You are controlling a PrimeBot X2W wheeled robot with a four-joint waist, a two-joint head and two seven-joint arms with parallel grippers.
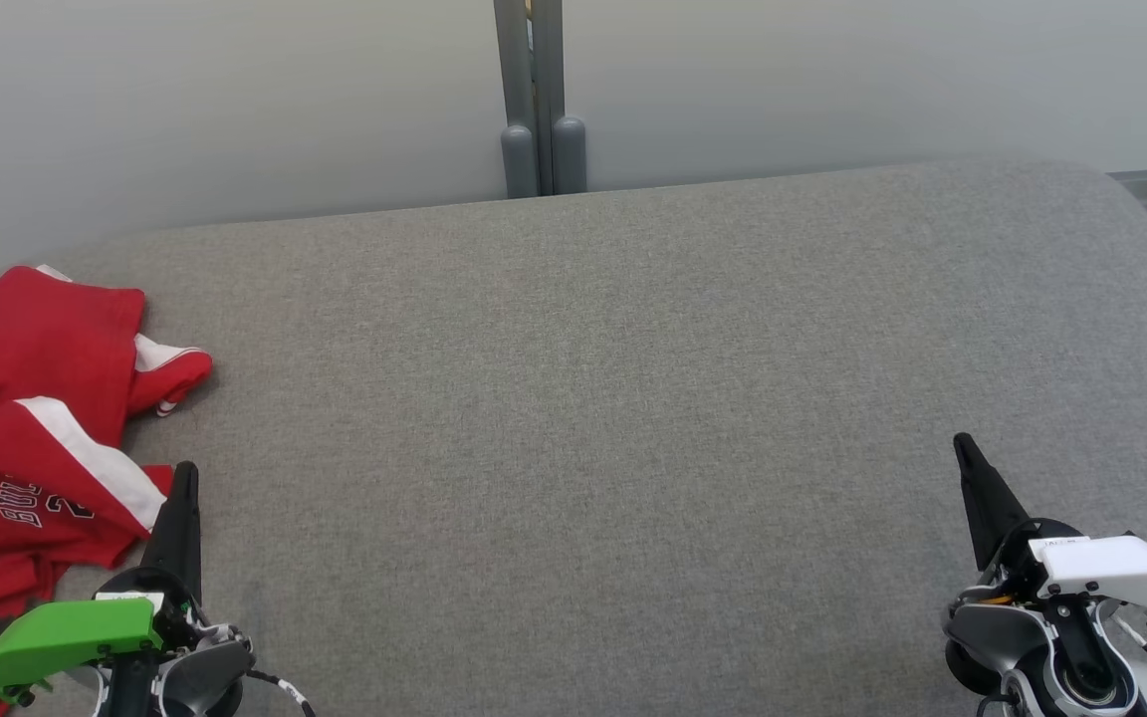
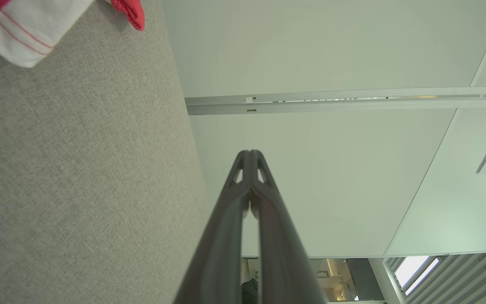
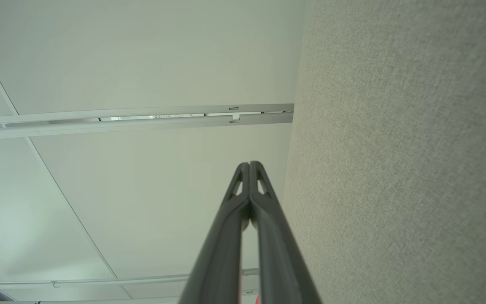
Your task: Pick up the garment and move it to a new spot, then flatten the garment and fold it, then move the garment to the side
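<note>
A crumpled red garment (image 1: 31,418) with white trim and dark lettering lies at the left end of the grey padded surface (image 1: 613,398); a white and red corner of the garment (image 2: 19,29) shows in the left wrist view. My left gripper (image 1: 185,473) sits at the lower left, just right of the garment's edge, fingertips pressed together and holding nothing (image 2: 249,154). At the lower right, far from the garment, my right gripper (image 1: 960,443) is also shut and empty (image 3: 249,164).
A pale wall runs behind the surface, with a grey post (image 1: 539,100) at its middle. The padded surface curves down at its right end (image 1: 1131,229). Wide bare fabric lies between the two grippers.
</note>
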